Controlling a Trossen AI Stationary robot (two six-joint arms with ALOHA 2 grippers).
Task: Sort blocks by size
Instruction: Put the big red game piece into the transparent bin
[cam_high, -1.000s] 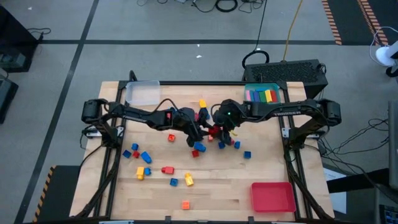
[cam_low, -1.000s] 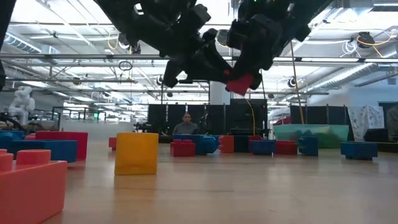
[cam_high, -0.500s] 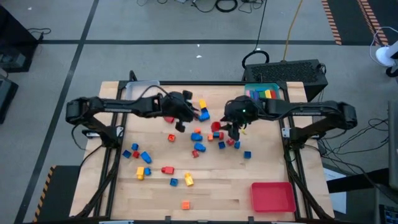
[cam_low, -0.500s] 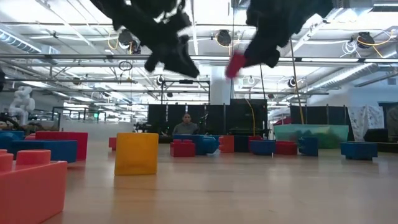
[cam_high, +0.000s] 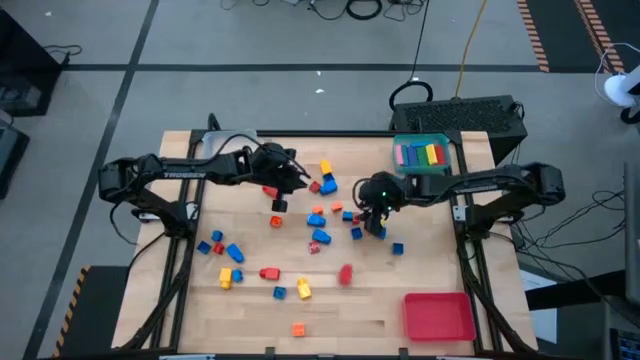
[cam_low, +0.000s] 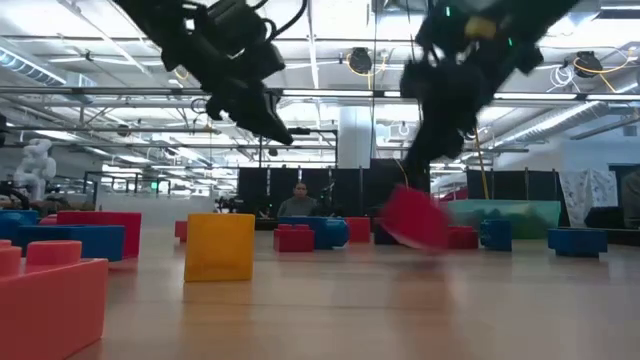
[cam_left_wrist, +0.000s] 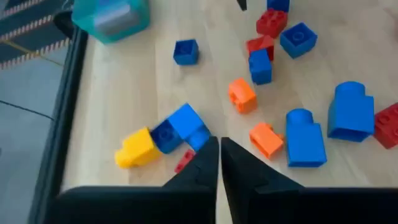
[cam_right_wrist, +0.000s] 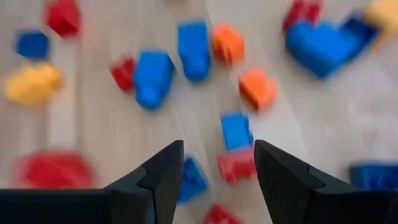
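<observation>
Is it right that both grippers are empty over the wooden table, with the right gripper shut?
Not quite. The right gripper is open, its two dark fingers standing apart with nothing between them, as the right wrist view shows. It is the left gripper that is shut. Both are indeed empty over the wooden table.

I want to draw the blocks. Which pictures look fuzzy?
Right wrist view: the blocks are smeared, though the right tool looks crisp. Low view: one red block is streaked. Left wrist view: mostly sharp, with the left tool shut. High view: clear, except for one smeared red block.
</observation>
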